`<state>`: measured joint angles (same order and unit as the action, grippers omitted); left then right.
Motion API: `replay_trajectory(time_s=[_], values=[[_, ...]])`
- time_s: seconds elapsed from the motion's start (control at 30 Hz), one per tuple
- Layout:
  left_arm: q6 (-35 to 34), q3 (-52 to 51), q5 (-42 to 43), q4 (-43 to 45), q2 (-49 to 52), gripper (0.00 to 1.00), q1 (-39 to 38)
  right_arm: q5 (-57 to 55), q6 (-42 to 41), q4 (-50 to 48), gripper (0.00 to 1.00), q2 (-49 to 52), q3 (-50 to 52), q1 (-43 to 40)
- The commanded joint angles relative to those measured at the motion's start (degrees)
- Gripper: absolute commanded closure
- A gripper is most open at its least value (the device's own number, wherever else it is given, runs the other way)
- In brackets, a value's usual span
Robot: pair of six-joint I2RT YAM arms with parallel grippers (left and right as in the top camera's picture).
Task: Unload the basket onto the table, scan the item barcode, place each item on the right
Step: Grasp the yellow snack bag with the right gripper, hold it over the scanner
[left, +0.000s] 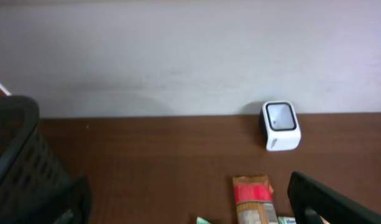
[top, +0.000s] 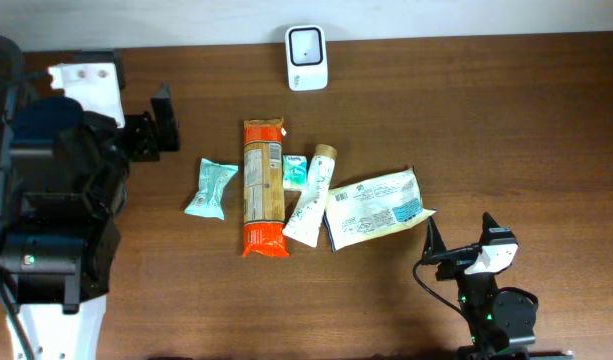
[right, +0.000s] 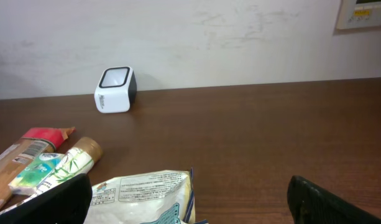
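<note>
Both my left gripper (top: 164, 122) and right gripper (top: 461, 238) stand wide apart, empty. The white-and-blue plastic pouch (top: 376, 208) lies flat mid-table near the right one, well apart from the white box scanner (top: 307, 44). It looks light, floppy and slippery; I'd pinch its sealed edge.

Overhead view: looks straight down on the desk (top: 486, 120) from well above. Left wrist view: high over the desk, facing the back wall (left: 178, 50). Right wrist view: low, same heading, nearer the front edge. All 3 views share the white scanner (top: 306, 45).
</note>
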<state>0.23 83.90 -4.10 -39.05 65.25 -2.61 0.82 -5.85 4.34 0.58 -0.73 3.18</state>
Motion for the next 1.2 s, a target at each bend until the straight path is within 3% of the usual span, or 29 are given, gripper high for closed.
replay_trajectory(time_s=[0.0,0.13,0.23,0.37,0.47,0.67,0.73,0.83,0.9,1.0,1.1,1.17], values=[[0.9,0.4,-0.4,-2.0,0.2,0.01,0.3,-0.7,-0.2,0.2,0.01,-0.4,0.4,-0.2],[0.9,0.4,-0.4,-8.7,0.3,0.01,0.3,0.1,-0.2,-0.7,0.01,-0.4,0.4,-0.2],[0.9,0.4,-0.4,-11.4,0.3,0.01,0.3,7.0,-0.4,-0.2,0.01,0.0,0.2,-0.2],[0.9,0.4,-0.4,-13.2,0.3,0.01,0.3,10.6,-0.5,6.7,0.01,7.6,-9.0,-0.3],[0.9,0.4,-0.4,-13.4,0.3,0.01,0.3,12.3,1.4,13.8,0.02,20.6,-21.7,-0.3],[0.9,0.4,-0.4,-13.4,0.3,0.01,0.3,17.8,13.6,46.8,0.02,63.2,-63.3,-0.3],[0.9,0.4,-0.4,-13.4,0.3,0.01,0.3,19.0,12.3,50.0,0.02,72.2,-70.6,-0.3],[0.9,0.4,-0.4,-13.4,0.3,0.01,0.3,20.4,9.9,48.2,0.02,80.0,-72.0,-0.5],[0.9,0.4,-0.4,-13.4,0.3,0.01,0.3,20.5,12.5,50.4,0.09,86.1,-72.0,-5.1],[0.9,0.4,-0.4,-13.4,0.3,0.01,0.3,28.4,19.8,53.4,0.11,98.1,-72.0,-12.3],[0.9,0.4,-0.4,-13.4,0.3,0.01,0.3,34.4,26.5,53.1,0.11,110.3,-72.0,-11.7],[0.9,0.4,-0.4,-13.4,0.3,0.01,0.3,34.3,26.6,50.8,0.11,114.2,-72.0,-9.4]])
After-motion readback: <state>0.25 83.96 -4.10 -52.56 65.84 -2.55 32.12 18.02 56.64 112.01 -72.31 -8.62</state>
